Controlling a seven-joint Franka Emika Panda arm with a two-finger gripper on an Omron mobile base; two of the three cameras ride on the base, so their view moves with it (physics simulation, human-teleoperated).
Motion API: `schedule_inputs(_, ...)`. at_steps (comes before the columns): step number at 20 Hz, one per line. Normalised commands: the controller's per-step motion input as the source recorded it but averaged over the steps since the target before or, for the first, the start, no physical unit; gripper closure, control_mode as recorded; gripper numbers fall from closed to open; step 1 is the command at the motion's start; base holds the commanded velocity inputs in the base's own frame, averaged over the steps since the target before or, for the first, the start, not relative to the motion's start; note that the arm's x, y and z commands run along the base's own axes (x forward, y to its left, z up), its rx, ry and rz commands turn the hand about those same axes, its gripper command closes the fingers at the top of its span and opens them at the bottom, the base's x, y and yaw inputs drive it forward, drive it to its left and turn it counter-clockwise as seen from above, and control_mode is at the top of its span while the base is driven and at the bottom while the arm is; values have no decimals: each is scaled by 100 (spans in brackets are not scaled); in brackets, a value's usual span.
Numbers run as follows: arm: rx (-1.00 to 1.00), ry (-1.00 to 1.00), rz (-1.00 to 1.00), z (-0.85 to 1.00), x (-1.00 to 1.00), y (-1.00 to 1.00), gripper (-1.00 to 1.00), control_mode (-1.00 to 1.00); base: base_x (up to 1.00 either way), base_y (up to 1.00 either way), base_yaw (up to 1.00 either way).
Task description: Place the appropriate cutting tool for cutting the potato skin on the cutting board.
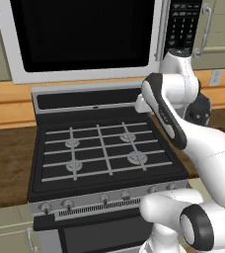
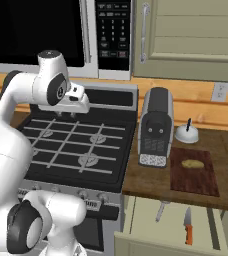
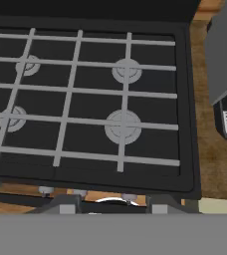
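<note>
A: Where's the peeler [image 2: 160,210]?

B: In the open drawer [image 2: 186,245] below the bench [image 2: 146,182], on the right base view: a slim grey stick lying near the drawer's left side. An orange-handled knife [image 2: 187,226] lies just beside it to the right. For skin, I'd judge the grey one the proper tool.

A: And the board?

B: The cutting board [image 2: 196,180] sits on the bench beside the coffee machine [image 2: 155,127], with the potato [image 2: 192,163] resting on it.

A: The gripper [image 2: 70,115]?

B: Hanging over the stove [image 2: 71,145], well apart from the drawer. In the hand view the two fingertips [image 3: 64,205] stand apart, nothing between them.

A: How will it handle?

B: Likely light, stiff and slick, being metal-looking and thin. I'd close the jaws across the middle of its shaft, square to its length, so it can't pivot. The bench edge crowds its far end; approach from above.
</note>
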Motion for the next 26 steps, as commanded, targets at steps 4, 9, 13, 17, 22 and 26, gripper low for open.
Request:
schedule_inputs(4,0,-6,2,-2,-55,-16,-100,-100,0,0,0)
schedule_inputs(9,12,-11,1,-37,-96,-100,-100,-100,0,0,0)
schedule_inputs(13,2,0,0,-49,-86,-100,-100,-100,0,0,0)
schedule_inputs(17,0,1,-1,-91,-92,-100,-100,-100,0,0,0)
schedule_inputs(22,0,12,0,-82,-47,-100,-100,-100,0,0,0)
schedule_inputs(26,0,32,-2,-40,-4,-80,-100,-100,0,0,0)
